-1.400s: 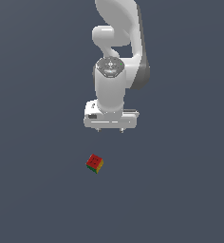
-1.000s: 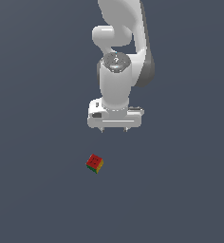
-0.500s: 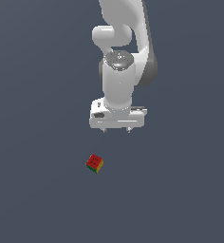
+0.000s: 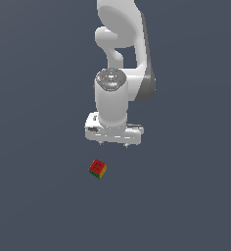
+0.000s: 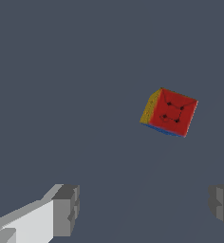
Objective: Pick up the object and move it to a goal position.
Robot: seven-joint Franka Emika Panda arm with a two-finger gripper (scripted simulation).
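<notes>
The small cube, with red top, green and yellow-orange sides, lies on the dark grey floor. My gripper hangs above it, pointing down, a little toward the exterior view's right of the cube and apart from it. The jaws are open wide and hold nothing. In the wrist view the cube shows its red face with yellow and blue edges. It lies ahead of the gripper, outside the gap between the two grey fingertips.
A flat dark grey floor surrounds the cube. The white arm rises behind the gripper. No other object shows.
The gripper has come down toward the floor and shifted slightly to the exterior view's left, closer to the cube. The cube has not moved. The jaws stay open.
</notes>
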